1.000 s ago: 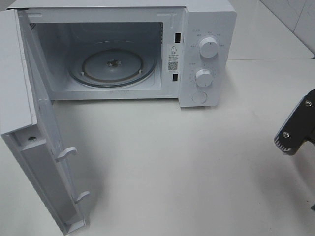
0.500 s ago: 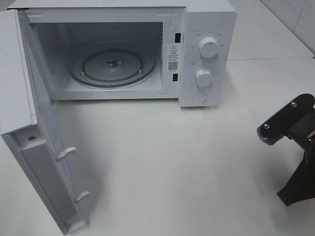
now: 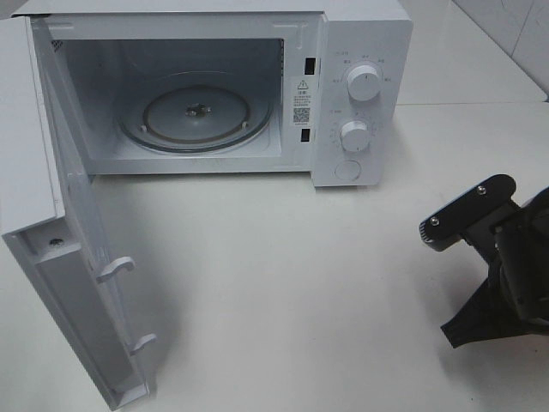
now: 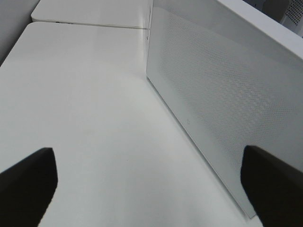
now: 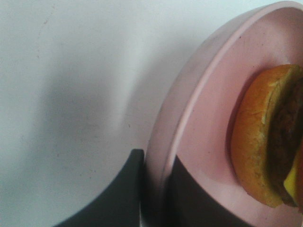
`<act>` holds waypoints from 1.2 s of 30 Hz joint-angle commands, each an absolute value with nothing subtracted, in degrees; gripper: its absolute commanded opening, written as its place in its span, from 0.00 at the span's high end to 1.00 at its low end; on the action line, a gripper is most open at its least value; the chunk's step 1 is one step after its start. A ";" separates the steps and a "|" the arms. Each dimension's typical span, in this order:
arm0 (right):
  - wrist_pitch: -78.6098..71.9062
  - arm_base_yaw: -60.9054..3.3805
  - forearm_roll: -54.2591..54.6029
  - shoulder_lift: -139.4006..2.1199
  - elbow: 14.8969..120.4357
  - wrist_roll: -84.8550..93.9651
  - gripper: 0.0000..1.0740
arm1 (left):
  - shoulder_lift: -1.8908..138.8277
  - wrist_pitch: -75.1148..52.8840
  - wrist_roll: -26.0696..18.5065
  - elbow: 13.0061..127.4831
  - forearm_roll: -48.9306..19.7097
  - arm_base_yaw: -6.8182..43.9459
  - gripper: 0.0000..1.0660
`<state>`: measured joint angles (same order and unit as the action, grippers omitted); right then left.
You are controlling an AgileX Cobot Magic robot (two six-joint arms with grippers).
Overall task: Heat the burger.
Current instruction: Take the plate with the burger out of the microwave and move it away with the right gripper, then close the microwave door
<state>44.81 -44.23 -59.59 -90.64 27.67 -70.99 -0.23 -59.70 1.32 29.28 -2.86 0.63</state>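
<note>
Pink plate (image 5: 208, 109) rim is pinched between my right gripper (image 5: 156, 194) jaws, burger (image 5: 267, 137) riding on it, out at four o'clock of the microwave (image 3: 360, 51). Left gripper (image 4: 147, 184) hangs spread wide and empty beside the open door (image 3: 77, 283). I'd keep the plate level, swing toward ten o'clock, clear the sill and set it centred on the turntable (image 3: 196, 116).
</note>
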 commanded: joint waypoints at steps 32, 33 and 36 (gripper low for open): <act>39.82 -34.55 -64.11 -98.89 27.96 -68.87 0.45 | -1.43 -59.30 1.38 28.99 -3.21 0.40 0.08; 39.76 -34.72 -63.20 -97.69 27.96 -67.95 0.45 | -1.43 -59.30 1.38 28.99 -3.21 0.40 0.08; 39.76 -35.41 -61.65 -94.60 27.96 -66.86 0.45 | -1.43 -59.30 1.38 28.99 -3.21 0.40 0.08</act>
